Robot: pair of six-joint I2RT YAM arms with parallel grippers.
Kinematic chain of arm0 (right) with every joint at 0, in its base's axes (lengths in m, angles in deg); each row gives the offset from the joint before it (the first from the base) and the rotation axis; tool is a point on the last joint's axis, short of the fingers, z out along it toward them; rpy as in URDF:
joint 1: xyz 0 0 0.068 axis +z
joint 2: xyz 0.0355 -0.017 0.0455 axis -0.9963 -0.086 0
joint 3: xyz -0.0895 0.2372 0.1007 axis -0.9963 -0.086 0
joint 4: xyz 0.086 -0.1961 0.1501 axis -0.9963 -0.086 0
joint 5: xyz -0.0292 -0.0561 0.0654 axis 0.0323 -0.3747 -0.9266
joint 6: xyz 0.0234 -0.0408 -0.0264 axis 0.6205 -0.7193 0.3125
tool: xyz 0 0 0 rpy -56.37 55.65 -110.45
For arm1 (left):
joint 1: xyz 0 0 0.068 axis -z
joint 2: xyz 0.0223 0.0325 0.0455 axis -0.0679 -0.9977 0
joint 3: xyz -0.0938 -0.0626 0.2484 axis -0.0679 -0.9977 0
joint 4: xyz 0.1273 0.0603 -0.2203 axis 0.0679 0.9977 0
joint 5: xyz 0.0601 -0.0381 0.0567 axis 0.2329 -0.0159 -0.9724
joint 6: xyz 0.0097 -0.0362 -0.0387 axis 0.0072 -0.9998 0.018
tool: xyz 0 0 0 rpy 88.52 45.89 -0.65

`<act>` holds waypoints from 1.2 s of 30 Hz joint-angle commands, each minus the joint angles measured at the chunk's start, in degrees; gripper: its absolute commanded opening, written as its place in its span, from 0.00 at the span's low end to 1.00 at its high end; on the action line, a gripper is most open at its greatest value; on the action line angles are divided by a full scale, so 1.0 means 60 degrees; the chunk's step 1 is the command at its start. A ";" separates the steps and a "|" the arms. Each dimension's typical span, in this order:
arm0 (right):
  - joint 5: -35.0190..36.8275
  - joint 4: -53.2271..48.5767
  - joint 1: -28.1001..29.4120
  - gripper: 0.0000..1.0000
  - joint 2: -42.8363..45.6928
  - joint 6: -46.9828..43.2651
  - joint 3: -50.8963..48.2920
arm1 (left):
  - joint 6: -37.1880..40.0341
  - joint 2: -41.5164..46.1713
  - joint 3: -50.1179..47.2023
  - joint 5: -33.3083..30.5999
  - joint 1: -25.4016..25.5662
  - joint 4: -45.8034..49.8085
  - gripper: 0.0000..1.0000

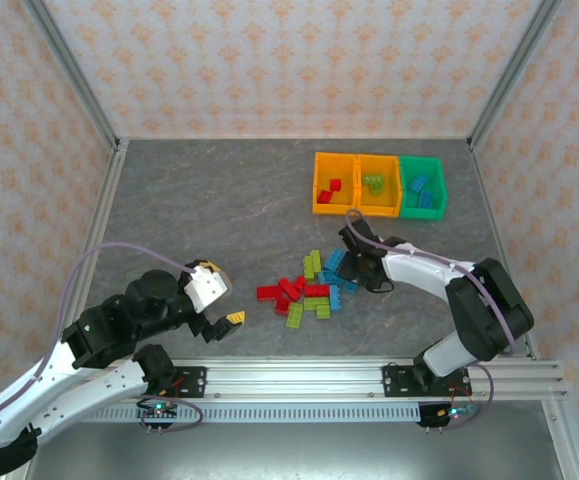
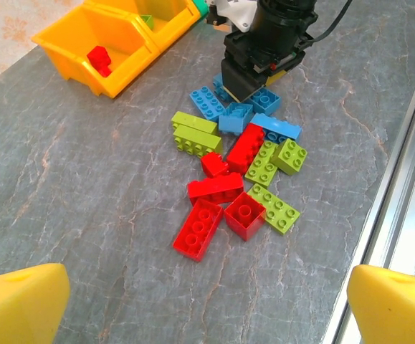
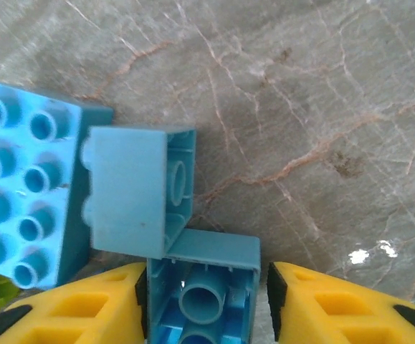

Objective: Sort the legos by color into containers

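- We are looking at the right gripper (image 3: pixel 206 287), which is sitting low over the far edge of the pile of legos (image 1: pixel 312 290). Its yellow fingers (image 3: pixel 71 304) are standing on either side of a blue brick (image 3: pixel 214 247) that is showing us its hollow underside.
- The fingers are bracketing that brick closely, one at each flank. A thin gap seems to be showing at the right pad, so we cannot tell whether they are pinching it or merely flanking it.
- We are judging that the brick's long axis is running along the fingers, back toward the wrist. The jaws are therefore facing its short width, and the squeeze should need no turning.
- Two more blue pieces are crowding it. A square brick (image 3: pixel 132 190) tipped on its side is touching its upper corner, and a two-by-four brick (image 3: pixel 21 186) is lying studs-up just beside that one. A lift could be catching the tipped piece.
- The left gripper (image 1: pixel 225 326) is hanging spread wide and empty, near its own base and well apart from the pile.
- The green bin (image 1: pixel 422 213) is holding blue bricks, the left orange bin (image 1: pixel 335 210) red and the middle orange bin (image 1: pixel 377 210) lime.
- The green bin is lying beyond the right gripper at the far right of the table (image 1: pixel 199 220), so the right arm is the nearer one for the carry.
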 commanded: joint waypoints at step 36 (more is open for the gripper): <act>0.2398 -0.3419 -0.5600 0.44 -0.6155 -0.2048 1.1462 | -0.0651 -0.0087 -0.0172 -0.1761 -0.0329 -0.0414 1.00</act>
